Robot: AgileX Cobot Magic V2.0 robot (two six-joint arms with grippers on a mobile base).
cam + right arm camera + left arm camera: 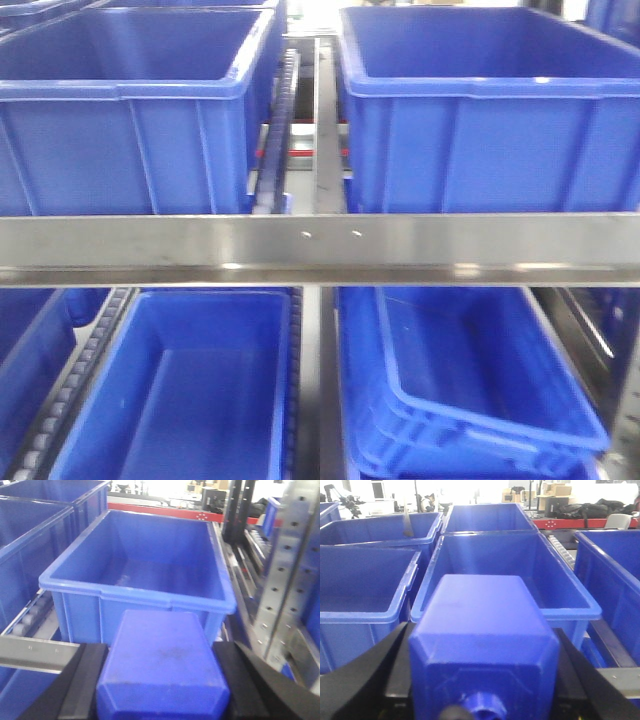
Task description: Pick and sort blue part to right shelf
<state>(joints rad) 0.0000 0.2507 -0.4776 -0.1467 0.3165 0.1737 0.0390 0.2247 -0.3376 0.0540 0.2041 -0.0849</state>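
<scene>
Blue bins [120,150] line a steel shelf rack [150,245]. The left tool [480,680] pinches the blue part [480,630], knob cap [482,706] toward the wrist. The right tool [162,690] pinches another blue block [162,660].

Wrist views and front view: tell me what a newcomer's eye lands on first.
In the left wrist view, the blue part fills the foreground, clamped between the left gripper's black fingers before an open blue bin. The right wrist view shows a blue block likewise held in the right gripper, facing a second bin. In front, a steel rail crosses the shelves' blue bins.
</scene>
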